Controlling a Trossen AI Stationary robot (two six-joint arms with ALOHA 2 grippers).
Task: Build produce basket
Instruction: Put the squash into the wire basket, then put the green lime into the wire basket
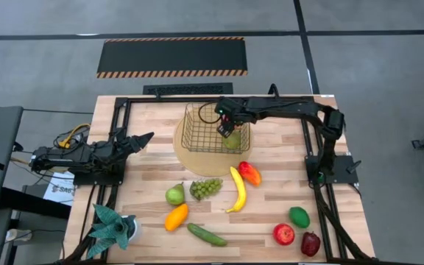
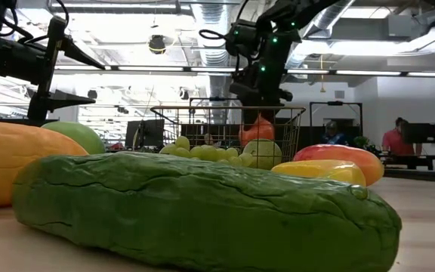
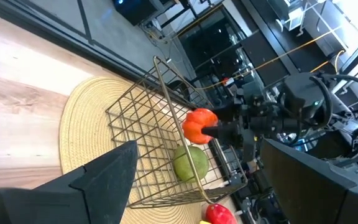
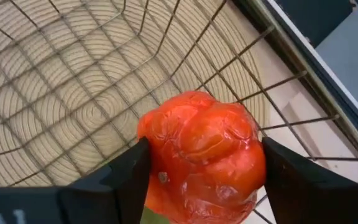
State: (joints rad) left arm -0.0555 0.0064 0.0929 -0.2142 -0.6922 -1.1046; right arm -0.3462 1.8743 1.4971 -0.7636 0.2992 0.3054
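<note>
From above, the right gripper hangs inside the wire basket, which sits on a round mat with a green fruit already in its near right corner; the left gripper waits at the table's left, fingers spread. At table height, a cucumber fills the foreground and a banana and grapes lie before the basket. The left wrist view shows the red-orange tomato held just above that green fruit. In the right wrist view the fingers clamp the tomato, so it is best lowered beside the green fruit, clear of the wire wall, before release.
</note>
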